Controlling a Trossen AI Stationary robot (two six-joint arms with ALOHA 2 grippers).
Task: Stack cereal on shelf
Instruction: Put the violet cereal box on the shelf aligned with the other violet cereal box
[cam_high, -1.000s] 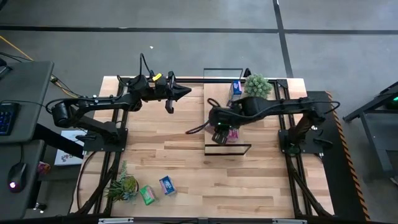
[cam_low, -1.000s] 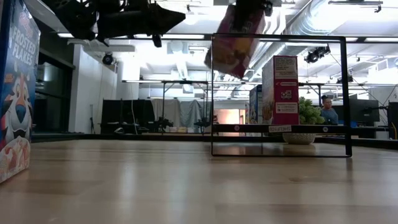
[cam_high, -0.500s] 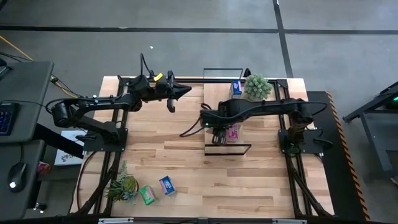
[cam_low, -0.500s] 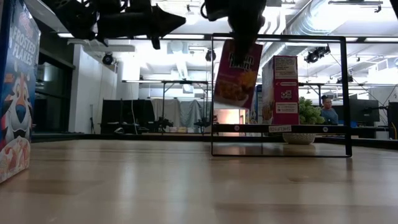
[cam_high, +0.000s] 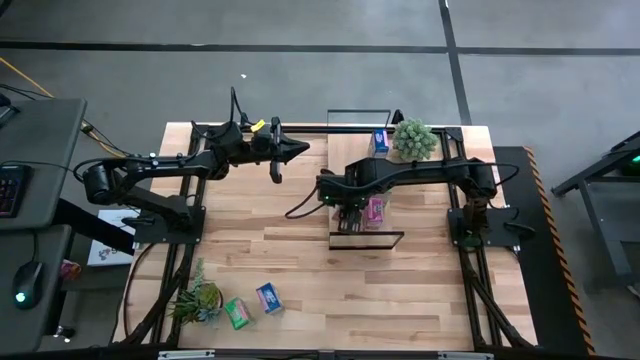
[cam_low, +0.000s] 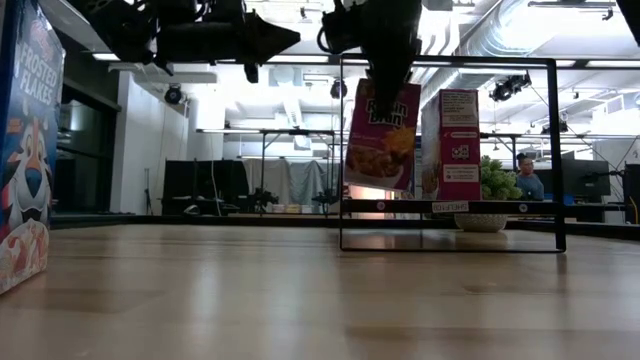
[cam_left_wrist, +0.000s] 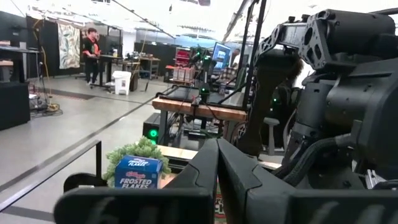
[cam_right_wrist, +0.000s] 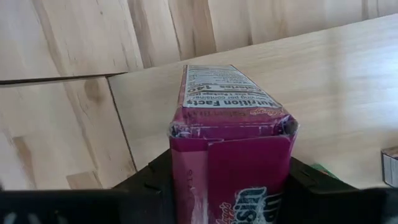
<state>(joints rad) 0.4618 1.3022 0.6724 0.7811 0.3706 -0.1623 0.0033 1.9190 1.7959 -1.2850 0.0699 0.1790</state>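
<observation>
Low view | my right pincer (cam_low: 385, 75) grips pink cereal box (cam_low: 381, 135) tilted above shelf (cam_low: 445, 206) | early release may topple it | left pincer (cam_high: 300, 147) closed, idle

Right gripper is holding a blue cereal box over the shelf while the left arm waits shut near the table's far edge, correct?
Not quite: the box in the right gripper is a pink cereal box, not blue, as the low and right wrist views show. It does hang over the shelf, and the left gripper waits shut near the far edge.
</observation>
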